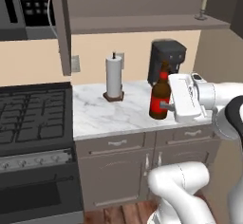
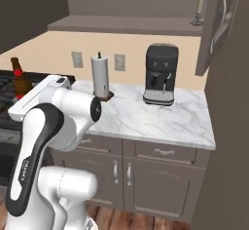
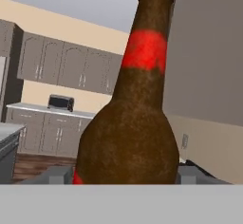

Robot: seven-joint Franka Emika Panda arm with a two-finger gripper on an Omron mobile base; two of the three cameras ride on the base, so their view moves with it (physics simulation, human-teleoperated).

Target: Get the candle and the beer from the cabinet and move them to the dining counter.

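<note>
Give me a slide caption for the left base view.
Gripper holds the beer upright by the coffee machine; candle waits on the cabinet shelf.

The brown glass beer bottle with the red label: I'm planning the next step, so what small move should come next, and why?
Probably carry it off toward the dining counter: the brown glass beer bottle with the red label sits upright between the pincer jaws, apparently gripped, while the pale candle waits on the cabinet shelf.

A white paper-towel roll on a brown base is standing upright on the marble bench, well apart from a black coffee machine sitting nearer the wall. A black stove is adjoining the bench, with wall outlets showing behind.
</note>
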